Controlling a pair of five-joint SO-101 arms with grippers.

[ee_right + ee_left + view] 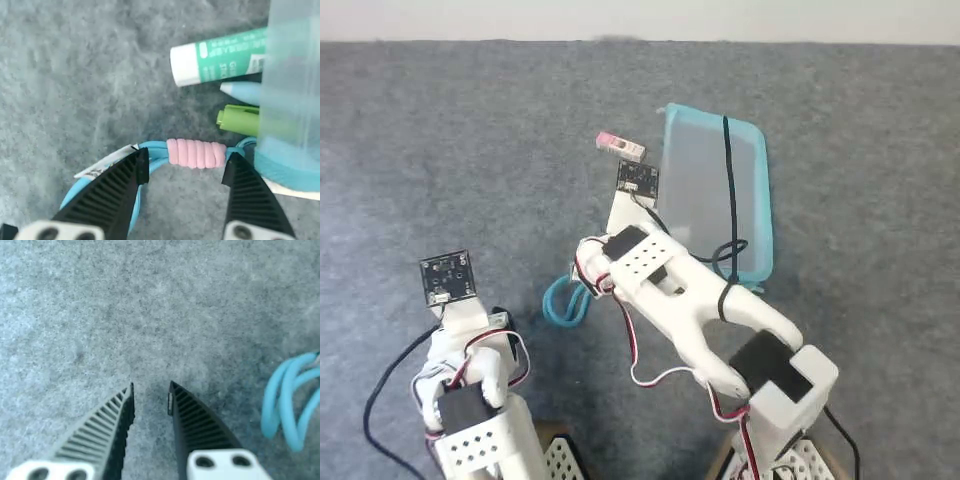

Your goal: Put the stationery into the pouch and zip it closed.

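The left gripper (150, 386) hangs slightly open and empty over grey felt (100, 300). The right gripper (189, 155) gapes wide astride a pink-bound blue cord coil (155, 149), gripping nothing. Beyond, a green-and-white glue stick (220, 57), a pale blue pen (242, 92) and a green pen (237, 120) protrude from the translucent teal-edged pouch (700, 185).

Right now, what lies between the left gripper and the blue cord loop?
Bare grey mat lies between the left gripper and the blue cord loop; the left wrist view shows it.

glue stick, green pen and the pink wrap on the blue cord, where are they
glue stick (220, 59): right wrist view, on its green barrel
green pen (239, 120): right wrist view, on its exposed end
pink wrap (196, 153): right wrist view, on its middle coil
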